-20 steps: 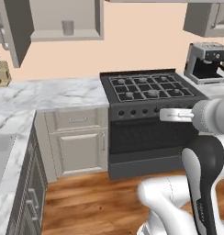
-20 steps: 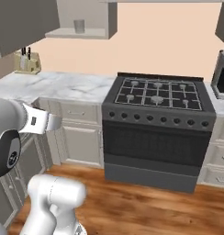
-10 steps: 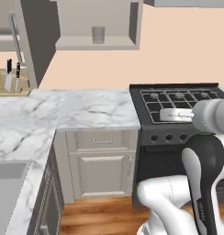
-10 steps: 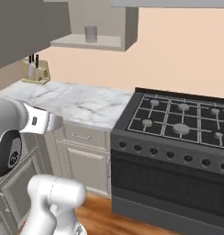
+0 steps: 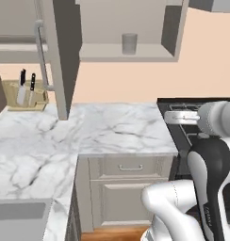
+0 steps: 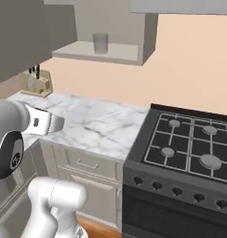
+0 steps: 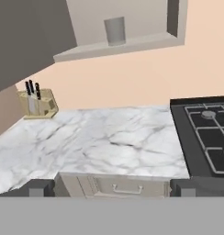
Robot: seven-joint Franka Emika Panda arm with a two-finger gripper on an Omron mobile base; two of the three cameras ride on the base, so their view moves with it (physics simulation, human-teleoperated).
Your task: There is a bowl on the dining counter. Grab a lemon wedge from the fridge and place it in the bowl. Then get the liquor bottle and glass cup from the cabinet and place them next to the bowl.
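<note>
Marble bench and stove lie below us while the glass cup waits on the open cabinet shelf, our hand spread empty, so fetching it remains.

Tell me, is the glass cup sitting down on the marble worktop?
No, the glass cup stands up on the open cabinet's shelf, above the marble worktop.

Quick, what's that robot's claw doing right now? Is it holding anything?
Gripper: open and empty, its fingertips set wide apart, pointing toward the glass cup in the open cabinet.
</note>
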